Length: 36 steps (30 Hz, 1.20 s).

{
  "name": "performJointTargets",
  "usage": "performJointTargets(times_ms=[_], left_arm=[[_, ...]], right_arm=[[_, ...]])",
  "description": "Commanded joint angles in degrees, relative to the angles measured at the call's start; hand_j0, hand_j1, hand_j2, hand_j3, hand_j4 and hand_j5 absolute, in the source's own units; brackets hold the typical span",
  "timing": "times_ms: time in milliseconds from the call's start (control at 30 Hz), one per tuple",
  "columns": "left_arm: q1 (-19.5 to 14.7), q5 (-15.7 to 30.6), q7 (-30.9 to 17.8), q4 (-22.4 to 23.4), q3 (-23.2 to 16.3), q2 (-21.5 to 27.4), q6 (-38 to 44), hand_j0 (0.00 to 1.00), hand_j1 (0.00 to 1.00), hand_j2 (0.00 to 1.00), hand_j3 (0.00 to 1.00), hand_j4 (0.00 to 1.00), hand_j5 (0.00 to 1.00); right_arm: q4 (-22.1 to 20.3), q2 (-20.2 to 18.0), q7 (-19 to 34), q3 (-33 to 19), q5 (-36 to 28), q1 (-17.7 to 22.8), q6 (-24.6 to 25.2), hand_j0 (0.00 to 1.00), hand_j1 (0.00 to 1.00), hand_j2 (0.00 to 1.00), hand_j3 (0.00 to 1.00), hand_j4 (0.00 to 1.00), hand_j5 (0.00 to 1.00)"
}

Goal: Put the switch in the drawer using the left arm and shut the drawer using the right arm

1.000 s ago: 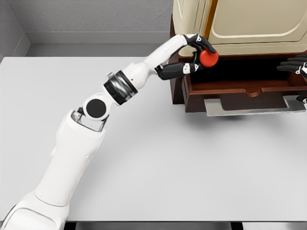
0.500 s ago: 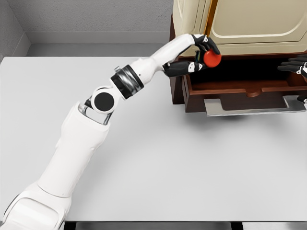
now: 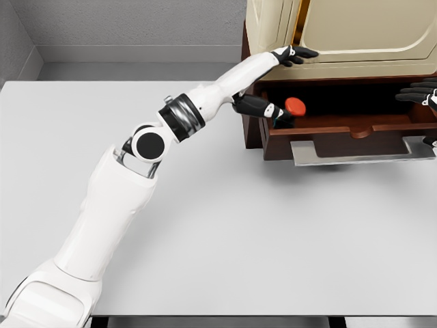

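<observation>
On the white table (image 3: 225, 232), the left hand (image 3: 276, 82) is spread above the switch (image 3: 294, 106) in the drawer (image 3: 341, 133).

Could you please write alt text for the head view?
The left hand, fingers spread, hangs over the open drawer of a cabinet, with the red switch inside. The right hand waits at the right edge.

Drawer (image 3: 341, 130) stands open, its cavity mostly free; red switch (image 3: 295, 105) sits at its left end. Left hand (image 3: 276, 82), fingers spread, blocks the drawer's left corner. Cabinet (image 3: 355, 34) overhangs above. Table (image 3: 239, 232) in front gives open passage.
</observation>
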Motion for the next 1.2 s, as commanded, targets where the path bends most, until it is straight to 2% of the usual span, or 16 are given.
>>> performJointTargets(times_ms=[0,267,933,1167], left_arm=[[0.00,-1.82,0.17,0.10,0.12,0.07,0.01,1.00,1.00,1.00,1.00,1.00,1.00],[0.44,-2.53,0.17,-0.25,0.12,0.07,0.01,1.00,1.00,1.00,1.00,1.00,1.00],[2.72,-2.44,0.17,-6.58,0.21,0.07,-0.16,1.00,1.00,1.00,1.00,1.00,1.00],[2.90,-2.44,0.17,-6.93,1.35,2.27,-0.08,1.00,1.00,1.00,1.00,1.00,1.00]], right_arm=[[0.04,-0.13,-0.03,-0.02,-0.38,0.00,-0.02,0.91,0.91,0.91,0.91,0.91,0.91],[0.13,-0.13,-0.03,-0.02,-0.38,0.00,-0.02,0.91,0.91,0.91,0.91,0.91,0.91],[1.27,-0.04,-0.03,-0.02,-0.38,0.35,-0.02,0.91,0.91,0.91,0.91,0.91,0.91],[1.27,-0.04,-0.03,-0.02,-0.38,0.35,-0.02,0.91,0.91,0.91,0.91,0.91,0.91]])
